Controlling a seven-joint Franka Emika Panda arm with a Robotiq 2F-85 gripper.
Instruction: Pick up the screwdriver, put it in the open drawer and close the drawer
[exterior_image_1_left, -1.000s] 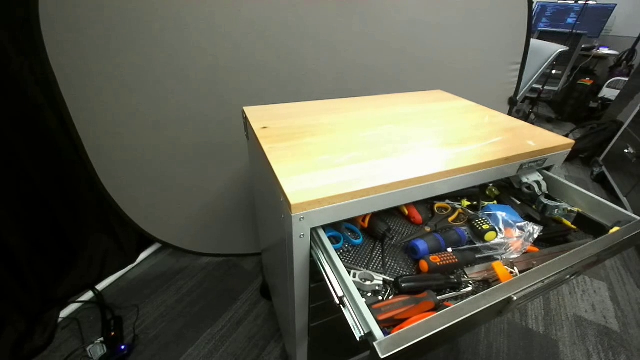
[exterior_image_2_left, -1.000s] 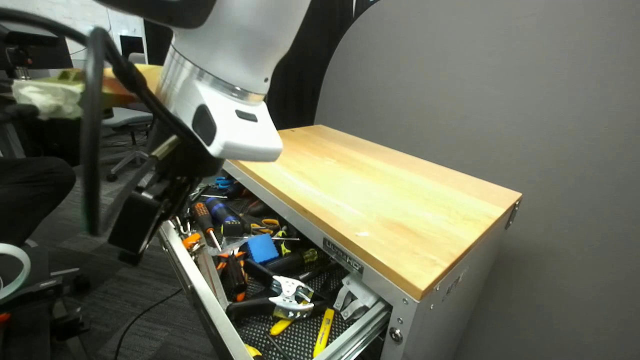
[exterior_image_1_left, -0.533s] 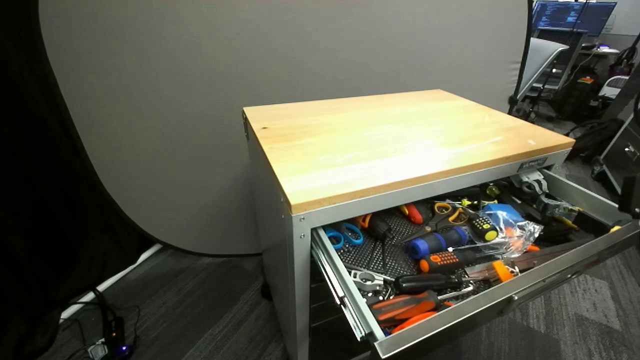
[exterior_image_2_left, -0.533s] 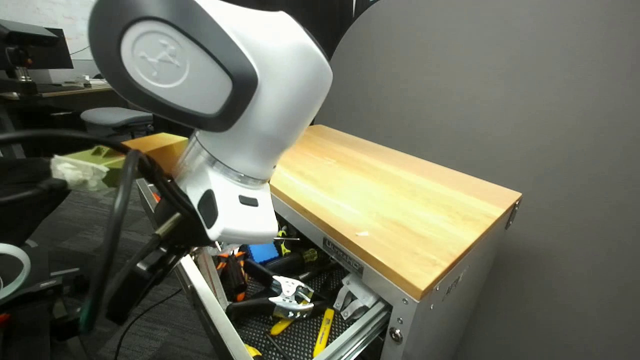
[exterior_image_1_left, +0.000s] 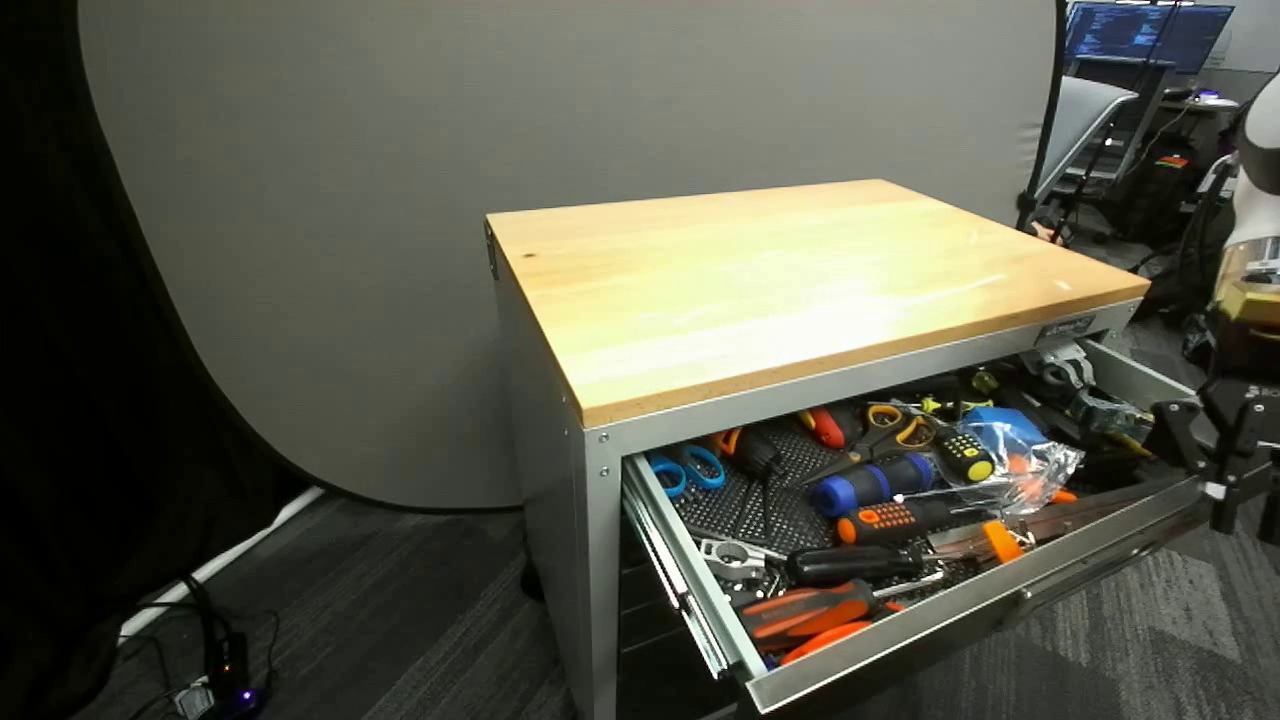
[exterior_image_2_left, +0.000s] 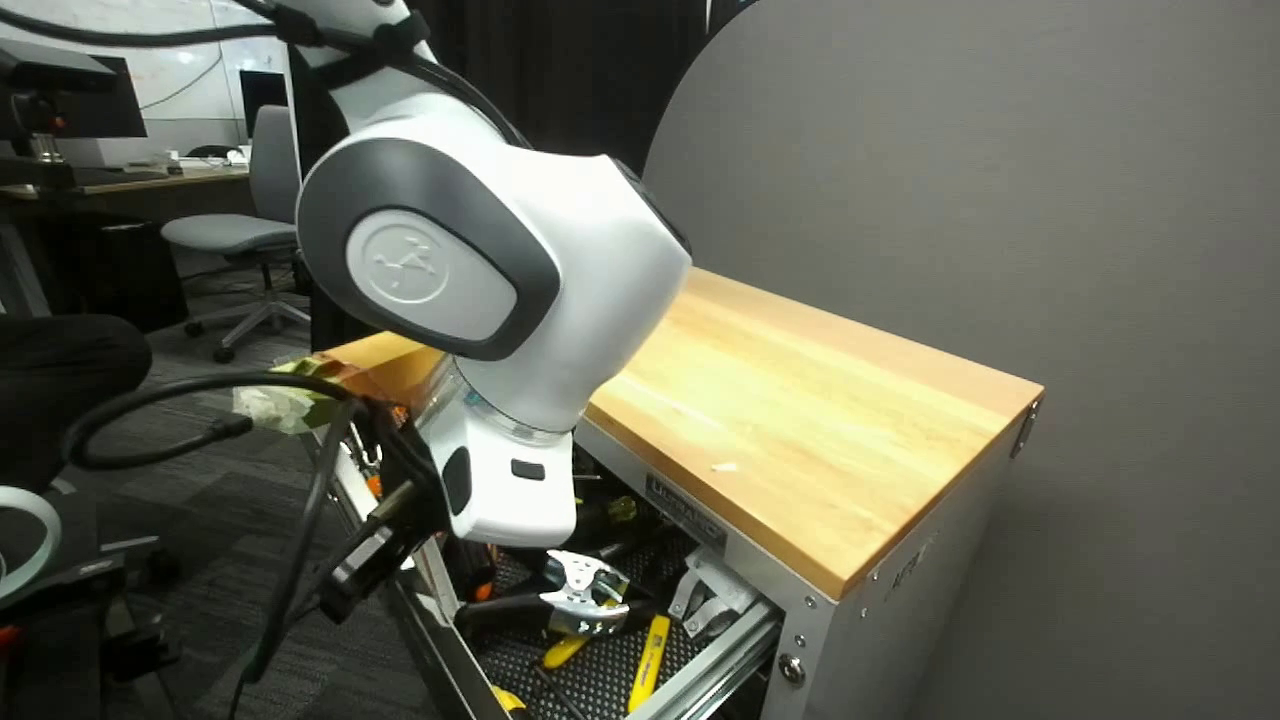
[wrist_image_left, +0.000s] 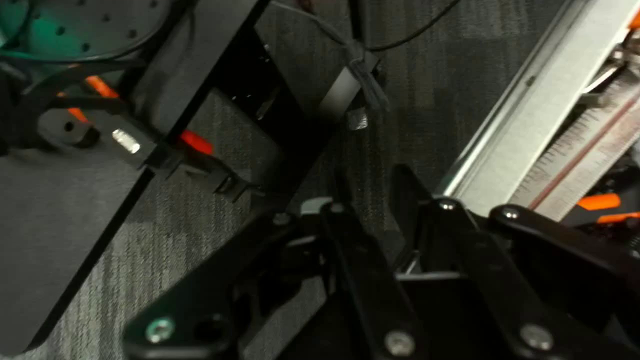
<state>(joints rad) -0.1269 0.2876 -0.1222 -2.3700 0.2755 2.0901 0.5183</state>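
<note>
dark carpet, open drawer just beside the gripper

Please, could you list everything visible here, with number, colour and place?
Cabinet: one, grey, on dark carpet.
Wooden top: one, light brown, on cabinet.
Drawer: one open, grey, top of cabinet.
Likely screwdriver: one, black and yellow, in drawer.
Scissors: two pairs, blue-handled and yellow-handled, in drawer.
Block: one, blue, in drawer.
Clamp: at least one, black and silver, in drawer.
Other tools: many, mixed colours, overlapping in drawer.
Backdrop: at least one, grey, behind cabinet.
Monitor: at least one, blue, background.
Chair: at least one, grey, background.
Arm: one, white and grey, by drawer.
Gripper: one, black, open, by drawer front.
</note>
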